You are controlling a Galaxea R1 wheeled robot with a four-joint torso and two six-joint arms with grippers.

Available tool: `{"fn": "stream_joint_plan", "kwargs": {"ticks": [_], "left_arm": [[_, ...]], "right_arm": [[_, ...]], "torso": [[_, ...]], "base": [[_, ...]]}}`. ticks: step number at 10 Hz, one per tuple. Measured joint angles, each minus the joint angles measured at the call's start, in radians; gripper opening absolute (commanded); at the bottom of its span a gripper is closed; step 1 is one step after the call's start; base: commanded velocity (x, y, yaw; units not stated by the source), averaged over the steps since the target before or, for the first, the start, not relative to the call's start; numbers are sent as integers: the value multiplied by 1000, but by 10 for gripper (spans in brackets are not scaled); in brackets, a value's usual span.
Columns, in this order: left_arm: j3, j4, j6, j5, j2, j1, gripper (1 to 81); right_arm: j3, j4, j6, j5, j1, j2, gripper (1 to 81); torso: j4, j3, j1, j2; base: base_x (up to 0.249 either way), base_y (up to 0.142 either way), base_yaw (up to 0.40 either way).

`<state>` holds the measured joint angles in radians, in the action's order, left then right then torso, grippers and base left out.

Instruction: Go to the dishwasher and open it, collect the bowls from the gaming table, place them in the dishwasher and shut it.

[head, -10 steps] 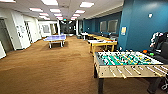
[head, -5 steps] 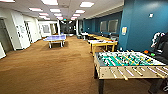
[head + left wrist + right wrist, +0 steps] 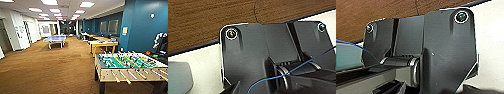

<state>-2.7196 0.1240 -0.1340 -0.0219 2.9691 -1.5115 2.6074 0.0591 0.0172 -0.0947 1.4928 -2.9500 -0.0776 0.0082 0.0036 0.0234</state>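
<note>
The gaming table (image 3: 108,75) stands at the lower right of the head view, with a green field (image 3: 125,62), pale wooden sides and rods with handles pointing toward me. Just past its far right corner lie a small orange thing (image 3: 148,52) and a green thing (image 3: 155,56). They are too blurred to tell whether they are bowls. The dishwasher is out of view. Both wrist views look down over the robot's dark plate onto brown carpet (image 3: 205,22) and a white surface (image 3: 491,50).
Brown carpet (image 3: 50,67) stretches ahead and to the left. A blue table-tennis table (image 3: 55,39) stands at the back, and yellow tables (image 3: 102,45) line the teal wall (image 3: 140,27) on the right. A black chair is at the far right edge.
</note>
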Motion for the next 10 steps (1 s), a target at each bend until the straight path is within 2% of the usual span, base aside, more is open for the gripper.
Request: {"fn": "stream_joint_plan", "kwargs": {"ticks": [10], "left_arm": [[2,0,0,-1,8,-3,811]], "right_arm": [[13,1,0,-2,1,3,811]], "torso": [[0,0,-2,0]], "base": [[138,0,0]]}}
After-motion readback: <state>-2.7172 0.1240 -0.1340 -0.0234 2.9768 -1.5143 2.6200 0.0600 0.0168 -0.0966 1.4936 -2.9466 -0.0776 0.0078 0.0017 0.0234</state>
